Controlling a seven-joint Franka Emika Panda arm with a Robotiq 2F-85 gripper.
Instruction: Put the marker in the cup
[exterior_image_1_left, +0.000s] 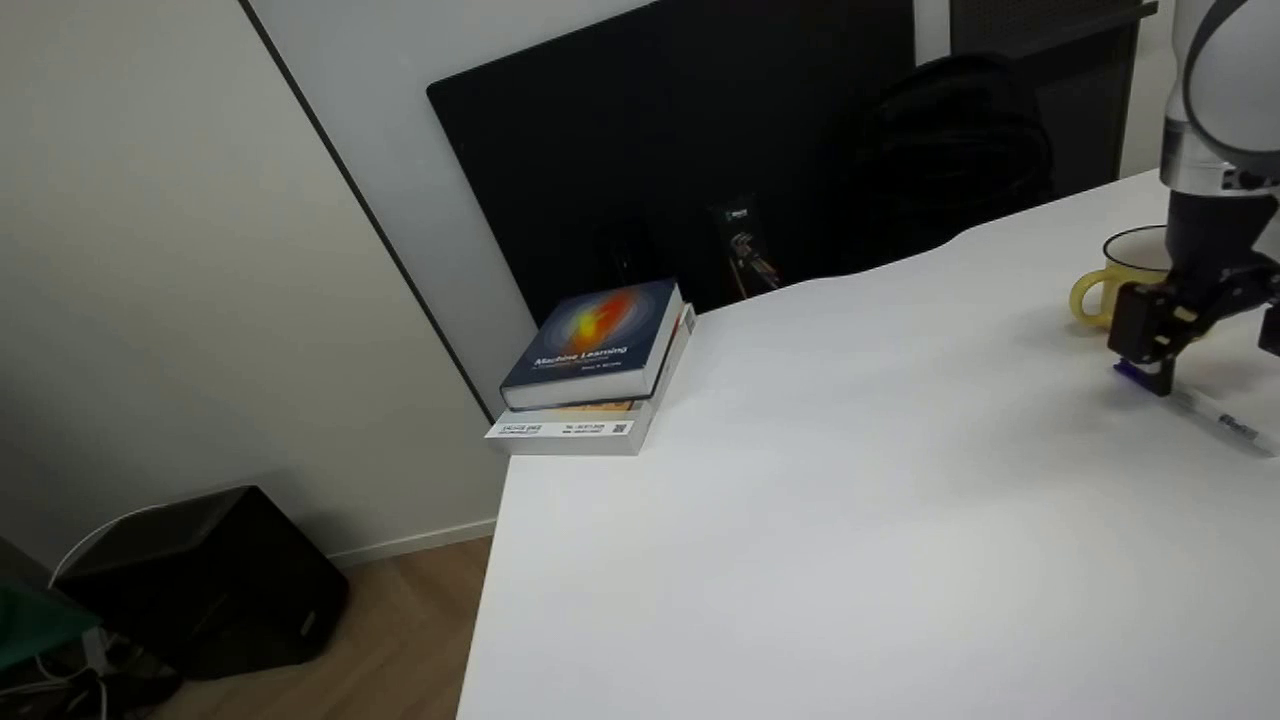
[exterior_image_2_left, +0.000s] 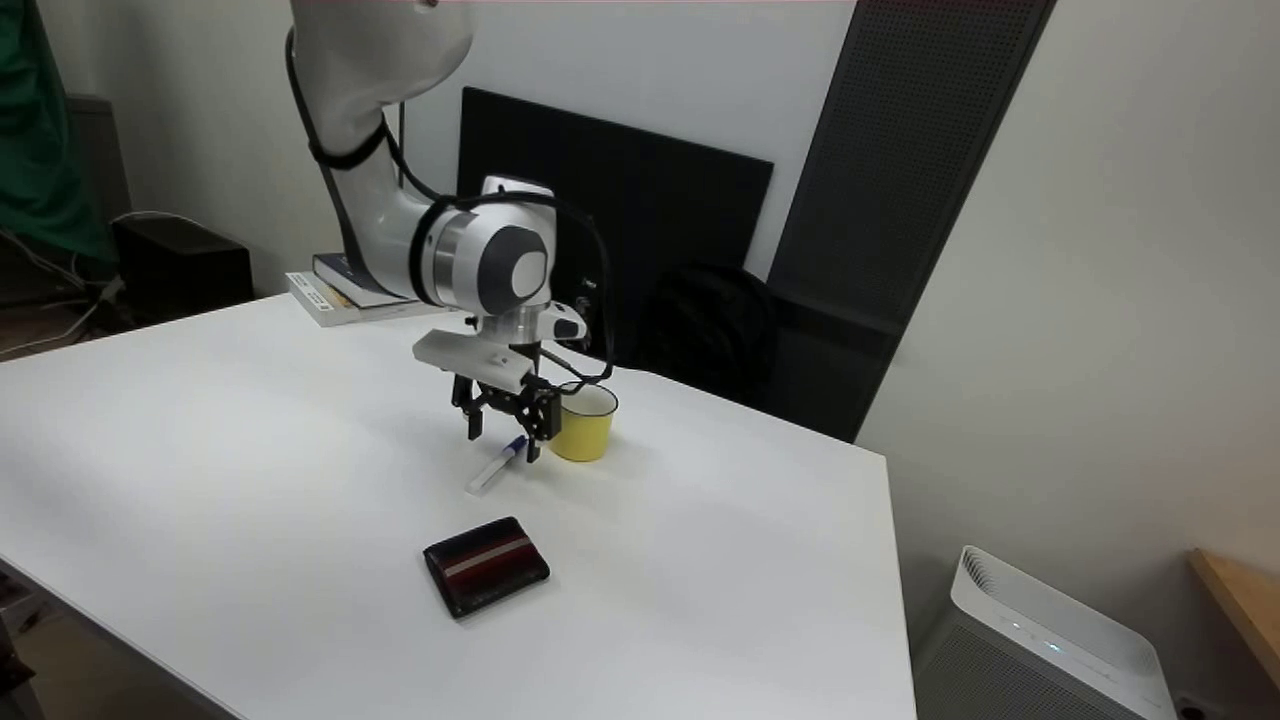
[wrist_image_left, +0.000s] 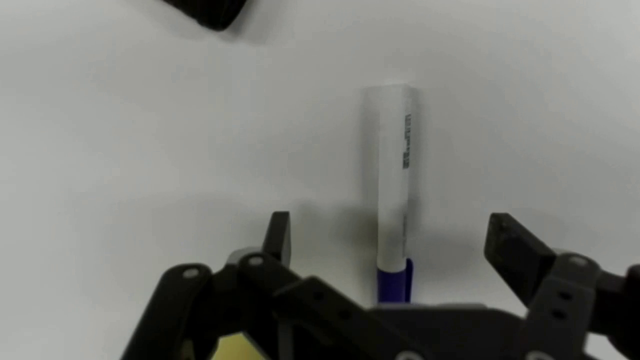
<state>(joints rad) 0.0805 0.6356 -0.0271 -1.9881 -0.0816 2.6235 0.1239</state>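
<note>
The marker is a thin white stick with a dark blue cap. It lies flat on the table and shows in both exterior views (exterior_image_1_left: 1222, 418) (exterior_image_2_left: 494, 468) and in the wrist view (wrist_image_left: 393, 175). My gripper (wrist_image_left: 391, 232) is open. Its fingers stand apart on either side of the marker, near the cap end, touching nothing visible. The gripper also shows low over the table in both exterior views (exterior_image_1_left: 1215, 355) (exterior_image_2_left: 504, 442). The yellow cup (exterior_image_2_left: 582, 437) stands upright close beside the gripper, partly hidden by it in an exterior view (exterior_image_1_left: 1122, 285). A yellow patch of it (wrist_image_left: 236, 350) shows in the wrist view.
A dark wallet with a red stripe (exterior_image_2_left: 487, 566) lies on the white table (exterior_image_2_left: 700, 600); a dark corner (wrist_image_left: 215, 12) at the wrist view's top is probably it. Two stacked books (exterior_image_1_left: 590, 345) lie at the table's edge. A black monitor (exterior_image_1_left: 650, 130) stands behind.
</note>
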